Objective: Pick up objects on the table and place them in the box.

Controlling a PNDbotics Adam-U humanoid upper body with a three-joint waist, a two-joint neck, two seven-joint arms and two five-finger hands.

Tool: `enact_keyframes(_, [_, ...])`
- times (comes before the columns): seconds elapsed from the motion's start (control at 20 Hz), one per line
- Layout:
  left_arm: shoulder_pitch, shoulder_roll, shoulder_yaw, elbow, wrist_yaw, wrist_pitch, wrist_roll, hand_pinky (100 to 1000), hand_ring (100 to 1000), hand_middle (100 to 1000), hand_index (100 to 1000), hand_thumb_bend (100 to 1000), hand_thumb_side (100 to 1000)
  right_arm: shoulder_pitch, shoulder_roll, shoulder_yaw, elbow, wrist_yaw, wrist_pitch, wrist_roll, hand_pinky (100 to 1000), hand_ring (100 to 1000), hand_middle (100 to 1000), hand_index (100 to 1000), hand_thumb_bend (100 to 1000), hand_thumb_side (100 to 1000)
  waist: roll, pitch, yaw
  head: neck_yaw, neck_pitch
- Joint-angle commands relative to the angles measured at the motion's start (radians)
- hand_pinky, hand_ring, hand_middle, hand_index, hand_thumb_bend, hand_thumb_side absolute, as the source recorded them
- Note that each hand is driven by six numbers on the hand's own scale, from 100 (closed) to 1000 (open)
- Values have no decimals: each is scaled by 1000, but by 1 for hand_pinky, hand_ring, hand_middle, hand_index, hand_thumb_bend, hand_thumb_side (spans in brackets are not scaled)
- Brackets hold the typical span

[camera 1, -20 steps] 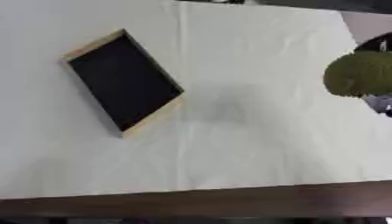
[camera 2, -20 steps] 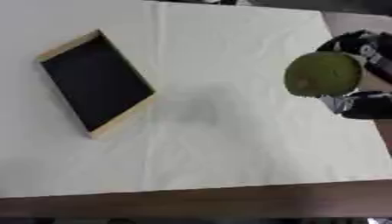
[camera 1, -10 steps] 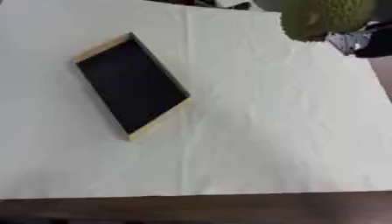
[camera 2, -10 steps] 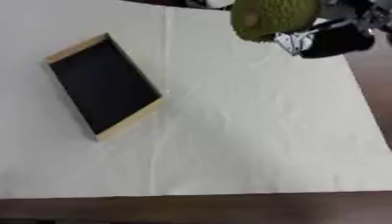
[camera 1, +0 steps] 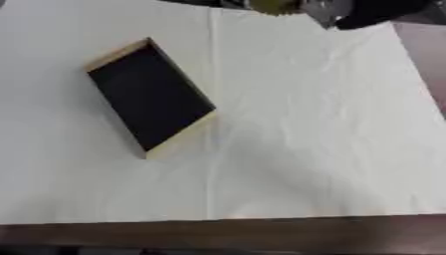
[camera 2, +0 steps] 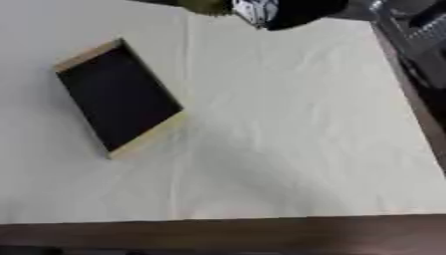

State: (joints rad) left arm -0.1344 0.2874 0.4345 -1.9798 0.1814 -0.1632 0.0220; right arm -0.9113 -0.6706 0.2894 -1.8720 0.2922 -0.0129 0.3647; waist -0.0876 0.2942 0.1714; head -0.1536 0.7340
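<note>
A shallow wooden box (camera 1: 150, 94) with a black inside lies askew on the left half of the table. At the very top edge shows a slice of a yellow-green round object (camera 1: 275, 6). My black right hand (camera 1: 375, 11) is right beside it and holds it up in the air, above the table's far side. Most of the object and of the hand is cut off by the top edge. The box holds nothing. My left hand shows in no view.
A creased white cloth (camera 1: 305, 129) covers the table. The dark wooden front edge (camera 1: 226, 234) runs along the bottom. Part of my right arm shows past the table's right edge.
My right hand has carried the green object from the right side up and leftwards to the view's top edge. The whole picture has also shifted, so the head has moved.
</note>
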Motion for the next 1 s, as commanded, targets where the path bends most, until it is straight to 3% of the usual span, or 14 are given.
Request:
enact_keyframes(0.05, [-10, 9, -3, -20, 8, 0, -7, 686, 694, 723, 744, 100, 604, -56, 99, 17, 72, 99, -26, 11, 739, 732, 455, 694, 100, 100, 9, -23, 6, -14, 10])
enact_keyframes(0.4, [-18, 3, -11, -20, 21, 3, -16, 687, 694, 723, 744, 100, 604, -127, 299, 60, 312, 280, -80, 7, 745, 739, 454, 698, 100, 100, 13, -26, 37, -43, 18])
enact_keyframes(0.65, [-29, -2, -18, -20, 29, 4, -24, 687, 694, 723, 744, 100, 604, -153, 392, 53, 447, 371, -112, -39, 742, 736, 443, 694, 100, 100, 14, -19, 56, -57, 10])
enact_keyframes(1.0, [-50, -8, -26, -20, 42, 0, -33, 687, 694, 723, 744, 100, 602, -167, 493, 43, 593, 521, -84, -120, 728, 720, 419, 684, 100, 100, 19, -5, 92, -87, -2])
